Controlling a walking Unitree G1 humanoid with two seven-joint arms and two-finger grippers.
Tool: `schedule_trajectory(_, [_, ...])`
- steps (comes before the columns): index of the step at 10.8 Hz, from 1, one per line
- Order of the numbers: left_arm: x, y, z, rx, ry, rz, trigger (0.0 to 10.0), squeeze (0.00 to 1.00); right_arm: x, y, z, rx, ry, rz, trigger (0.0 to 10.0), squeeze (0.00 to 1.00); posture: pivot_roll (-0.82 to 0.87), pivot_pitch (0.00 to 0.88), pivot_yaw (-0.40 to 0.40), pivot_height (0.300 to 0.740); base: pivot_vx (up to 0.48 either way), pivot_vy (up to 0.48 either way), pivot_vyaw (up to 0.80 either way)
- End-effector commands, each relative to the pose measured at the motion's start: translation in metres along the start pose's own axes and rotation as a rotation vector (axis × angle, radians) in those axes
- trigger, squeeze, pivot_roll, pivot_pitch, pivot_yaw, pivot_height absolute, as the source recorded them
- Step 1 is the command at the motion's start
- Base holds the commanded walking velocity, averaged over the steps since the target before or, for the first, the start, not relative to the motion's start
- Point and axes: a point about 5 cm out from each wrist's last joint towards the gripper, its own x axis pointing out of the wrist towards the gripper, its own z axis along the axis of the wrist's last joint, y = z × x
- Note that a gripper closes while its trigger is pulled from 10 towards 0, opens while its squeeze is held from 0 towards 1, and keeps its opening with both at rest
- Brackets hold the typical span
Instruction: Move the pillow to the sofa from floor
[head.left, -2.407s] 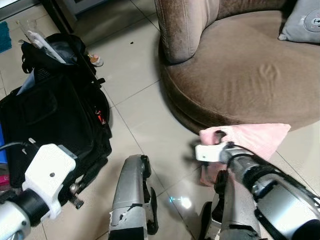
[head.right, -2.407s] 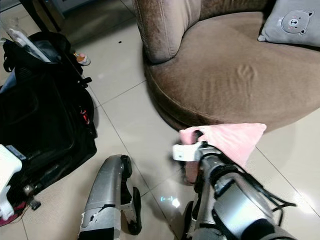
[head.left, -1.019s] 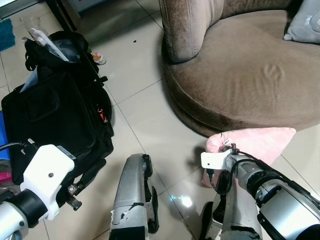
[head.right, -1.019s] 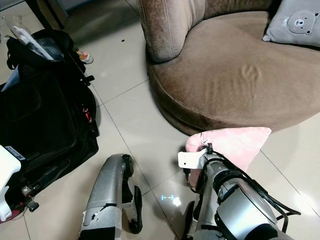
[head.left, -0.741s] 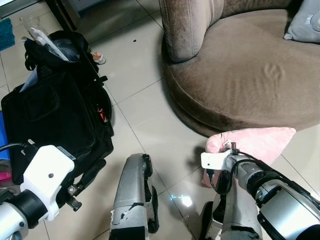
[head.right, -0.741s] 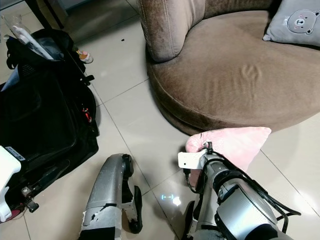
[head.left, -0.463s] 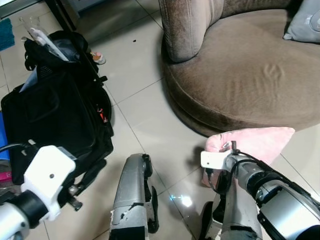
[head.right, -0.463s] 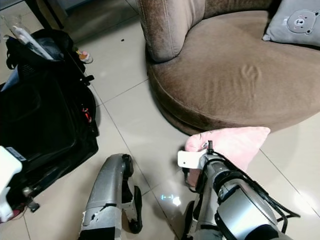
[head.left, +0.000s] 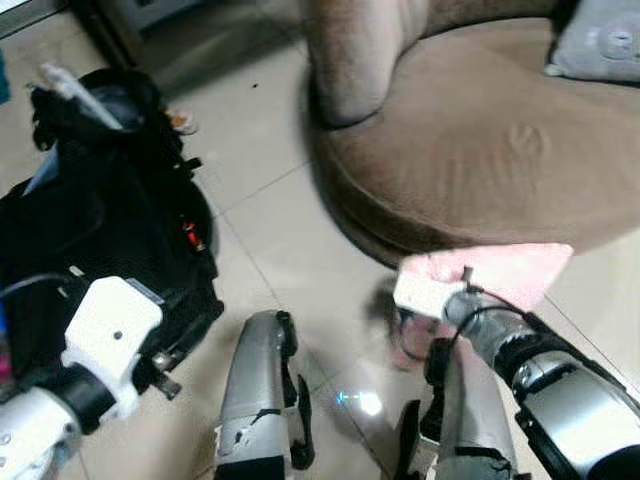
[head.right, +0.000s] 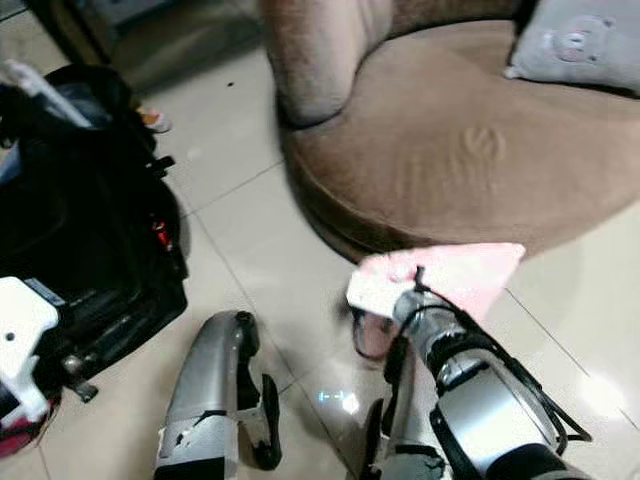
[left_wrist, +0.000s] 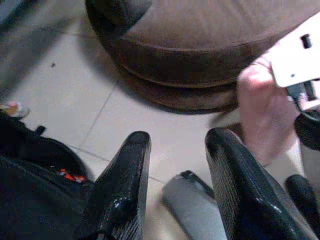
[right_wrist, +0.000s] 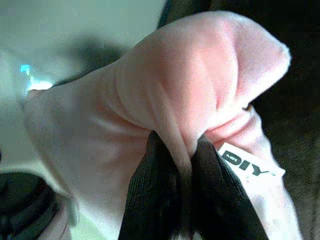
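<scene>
1. Right gripper (right_wrist: 182, 165) is clenched on a bunched fold of the pink pillow (right_wrist: 165, 95); a white label hangs beside the fingers.
2. The pillow (head.left: 500, 272) hangs in front of the brown sofa (head.left: 500, 150), at the seat's front edge, above the tiled floor (head.left: 290, 250).
3. Left gripper (left_wrist: 175, 185) hovers over the floor, fingers spread, holding nothing.
4. A black bag (head.left: 100, 220) lies on the floor, well apart from the sofa.
5. A grey cushion (head.right: 575, 45) sits at the sofa's back edge.

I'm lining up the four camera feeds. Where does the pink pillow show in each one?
Left eye view: pink pillow lower right, beyond the right arm's wrist.
Right eye view: lower middle.
Left wrist view: right edge.
Right wrist view: bunched between the right gripper fingers.
Shared landmark: brown sofa just behind it.
</scene>
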Motion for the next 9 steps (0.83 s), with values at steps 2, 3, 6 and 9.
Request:
schedule_trajectory(2, [0.001, -0.004, -0.005, -0.007, 0.011, -0.001, 10.0, 0.0, 0.0, 0.004, 0.018, 0.052, -0.13, 0.012, 0.0, 0.0, 0.37, 0.257, 0.055, 0.554, 0.0, 0.0, 0.0])
schedule_trajectory(3, [0.002, -0.007, -0.006, -0.016, 0.007, 0.001, 10.0, 0.0, -0.002, 0.012, 0.025, 0.06, -0.202, 0.037, 0.0, 0.0, 0.36, 0.251, 0.047, 0.554, 0.0, 0.0, 0.0])
schedule_trajectory(6, [0.001, -0.015, -0.014, -0.042, 0.017, 0.004, 10.0, 0.0, -0.024, 0.036, 0.035, 0.071, -0.357, 0.063, 0.0, 0.0, 0.33, 0.237, 0.044, 0.554, 0.0, 0.0, 0.0])
schedule_trajectory(9, [0.006, -0.015, -0.024, -0.061, 0.015, 0.072, 10.0, 0.0, -0.068, 0.018, 0.04, 0.157, -0.437, -0.101, 0.0, 0.0, 0.25, 0.214, 0.049, 0.554, 0.0, 0.0, 0.0])
